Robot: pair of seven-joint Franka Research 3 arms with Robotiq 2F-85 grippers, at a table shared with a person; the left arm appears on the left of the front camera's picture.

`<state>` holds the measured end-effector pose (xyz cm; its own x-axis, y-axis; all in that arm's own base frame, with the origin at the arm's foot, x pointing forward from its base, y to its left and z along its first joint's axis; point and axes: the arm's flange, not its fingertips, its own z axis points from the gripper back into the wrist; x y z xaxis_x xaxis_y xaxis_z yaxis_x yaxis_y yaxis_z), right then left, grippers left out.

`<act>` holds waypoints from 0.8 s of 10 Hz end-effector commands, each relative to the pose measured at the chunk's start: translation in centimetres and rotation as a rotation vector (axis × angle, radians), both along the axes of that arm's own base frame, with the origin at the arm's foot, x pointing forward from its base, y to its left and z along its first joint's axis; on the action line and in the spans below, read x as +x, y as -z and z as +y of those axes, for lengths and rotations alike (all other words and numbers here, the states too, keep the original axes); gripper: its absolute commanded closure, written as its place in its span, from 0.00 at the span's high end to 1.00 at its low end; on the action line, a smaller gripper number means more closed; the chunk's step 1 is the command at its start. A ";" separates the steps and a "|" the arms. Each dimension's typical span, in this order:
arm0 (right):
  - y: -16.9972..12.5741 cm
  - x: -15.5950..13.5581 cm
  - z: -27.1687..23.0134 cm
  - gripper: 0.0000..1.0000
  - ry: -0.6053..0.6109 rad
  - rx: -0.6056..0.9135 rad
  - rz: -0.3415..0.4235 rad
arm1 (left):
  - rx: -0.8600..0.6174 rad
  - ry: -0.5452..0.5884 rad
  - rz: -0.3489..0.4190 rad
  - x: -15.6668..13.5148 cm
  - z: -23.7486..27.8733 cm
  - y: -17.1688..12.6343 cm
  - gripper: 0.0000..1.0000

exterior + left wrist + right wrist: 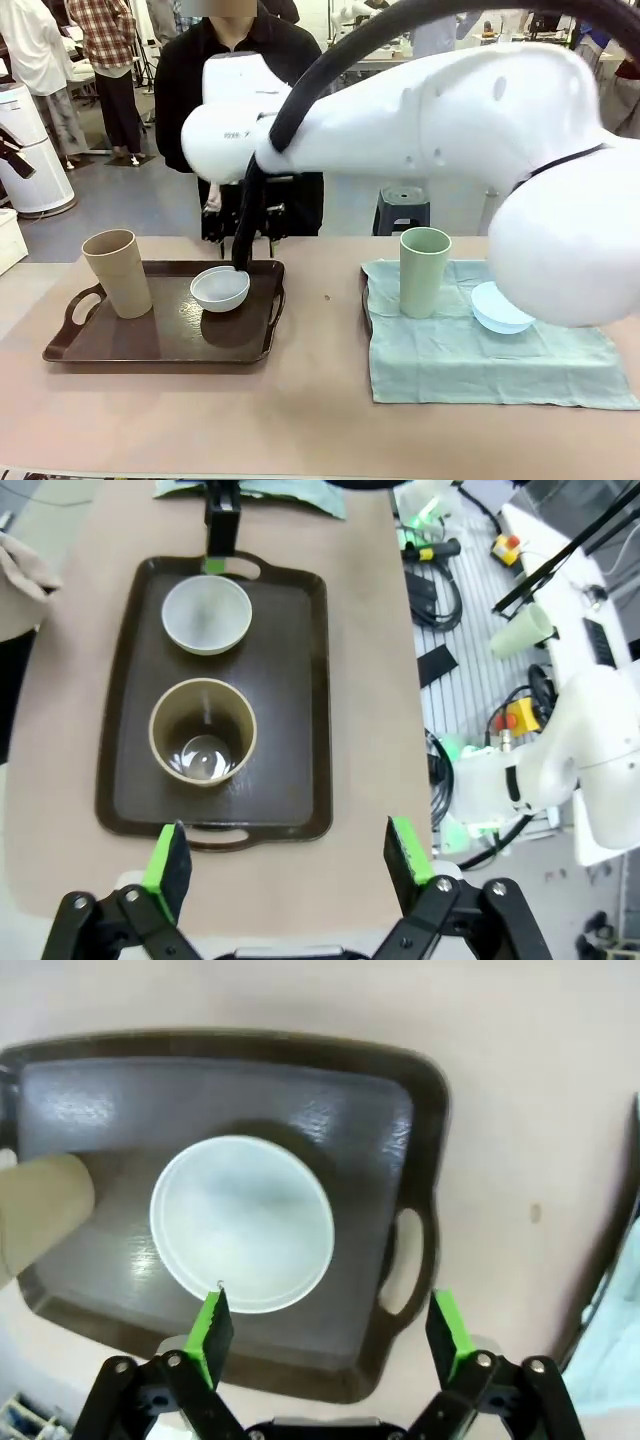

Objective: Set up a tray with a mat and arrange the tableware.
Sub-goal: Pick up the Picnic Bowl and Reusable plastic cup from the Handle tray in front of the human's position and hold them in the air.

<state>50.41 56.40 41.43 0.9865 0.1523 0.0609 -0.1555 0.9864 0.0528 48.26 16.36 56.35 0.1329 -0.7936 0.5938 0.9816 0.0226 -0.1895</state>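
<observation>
Over at the dark tray (160, 345) on the left, watching the right tool (329, 1302), spread wide and empty, hanging just above the white bowl (220, 288) on the tray's right half, with one green pad (213, 1332) lined up right over the rim. Looks like a rim pinch coming up, judging by that line-up. To do it well: sink straight down, slip one pad inside the lip, leave the other outside, then close softly. Thin, smooth, glossy wall there, round and shallow, likely to skate on that slick tray floor. Keep clear of the beige tumbler (117, 272), upright just left of the bowl: tall, tapered, matte, easy to tip. Left tool (285, 830) gaping wide too, holding nothing, poised high out beyond the tray's left end. Over on the right of the surface (300, 420): a soft, wrinkled green mat (480, 365), carrying the pale green tumbler (425, 270), upright, and the light blue bowl (497, 308), side by side, not touching.
</observation>
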 end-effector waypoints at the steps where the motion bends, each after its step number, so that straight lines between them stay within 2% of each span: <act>1: -1.0 -1.0 0.4 1.00 0.011 0.025 -0.050 | 0.000 0.002 -0.004 0.0 0.0 -0.2 1.00; 2: 0.0 0.0 0.0 1.00 0.000 0.000 0.000 | 0.000 0.002 -0.004 0.0 0.0 -0.2 1.00; 6: 0.0 0.0 0.0 1.00 0.000 0.000 0.000 | 0.000 0.002 -0.004 0.0 0.0 -0.2 1.00; 8: 0.0 0.0 0.0 1.00 0.000 0.000 0.000 | 0.017 0.006 -0.010 0.6 -1.6 1.4 1.00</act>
<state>50.59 56.36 41.44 0.9863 0.1487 0.0709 -0.1526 0.9868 0.0535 48.57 15.96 55.96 0.1299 -0.7950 0.5925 0.9814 0.0179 -0.1911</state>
